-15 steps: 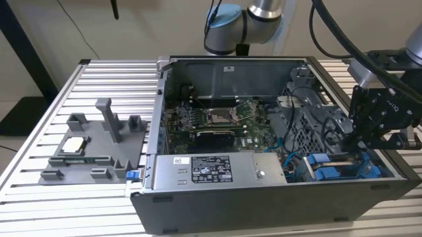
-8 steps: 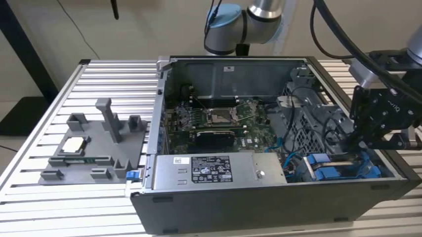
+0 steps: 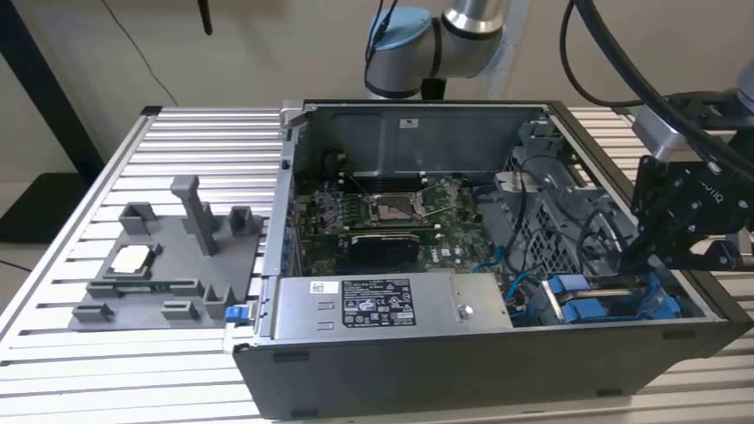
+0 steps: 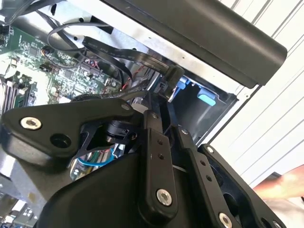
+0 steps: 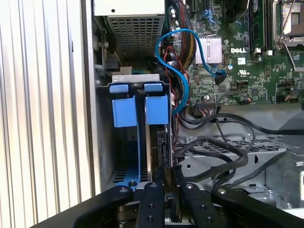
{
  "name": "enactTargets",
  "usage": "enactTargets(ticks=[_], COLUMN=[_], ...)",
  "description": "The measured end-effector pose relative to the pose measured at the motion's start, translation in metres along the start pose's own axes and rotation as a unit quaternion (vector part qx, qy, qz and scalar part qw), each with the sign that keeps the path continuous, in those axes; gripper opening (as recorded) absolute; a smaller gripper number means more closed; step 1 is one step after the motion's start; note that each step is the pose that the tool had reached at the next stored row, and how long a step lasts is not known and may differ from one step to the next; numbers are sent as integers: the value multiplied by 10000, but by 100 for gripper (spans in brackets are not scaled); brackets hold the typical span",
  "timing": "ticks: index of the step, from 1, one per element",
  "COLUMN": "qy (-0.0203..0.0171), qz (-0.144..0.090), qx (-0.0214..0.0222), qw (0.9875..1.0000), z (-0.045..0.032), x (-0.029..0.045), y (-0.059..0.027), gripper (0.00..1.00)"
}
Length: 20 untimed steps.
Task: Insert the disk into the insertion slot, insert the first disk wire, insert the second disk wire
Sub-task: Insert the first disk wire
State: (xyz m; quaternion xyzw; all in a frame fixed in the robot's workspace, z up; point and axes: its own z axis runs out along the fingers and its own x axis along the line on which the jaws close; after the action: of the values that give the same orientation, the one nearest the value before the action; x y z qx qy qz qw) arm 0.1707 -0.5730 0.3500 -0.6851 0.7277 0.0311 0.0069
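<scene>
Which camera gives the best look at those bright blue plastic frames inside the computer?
The first wrist view: the blue carrier frames stand side by side, unobstructed, beyond the claw. The exterior view shows them at an angle in the computer case's corner. The second wrist view catches a blue sliver.

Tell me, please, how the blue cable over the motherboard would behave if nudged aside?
The blue cable is probably floppy, given its loose curved loop. One end seems plugged into the motherboard, so it would likely pivot, not slide free. Thin, so probably light.
</scene>
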Motion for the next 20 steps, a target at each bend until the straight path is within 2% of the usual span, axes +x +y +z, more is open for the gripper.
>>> enactTargets(ticks=[14,20], qy=[3,-4], qz=[-40,-136], qx=[5,36], qw=[10000,9999], z=[75,94], x=[5,5], y=[9,11], gripper=[19,19])
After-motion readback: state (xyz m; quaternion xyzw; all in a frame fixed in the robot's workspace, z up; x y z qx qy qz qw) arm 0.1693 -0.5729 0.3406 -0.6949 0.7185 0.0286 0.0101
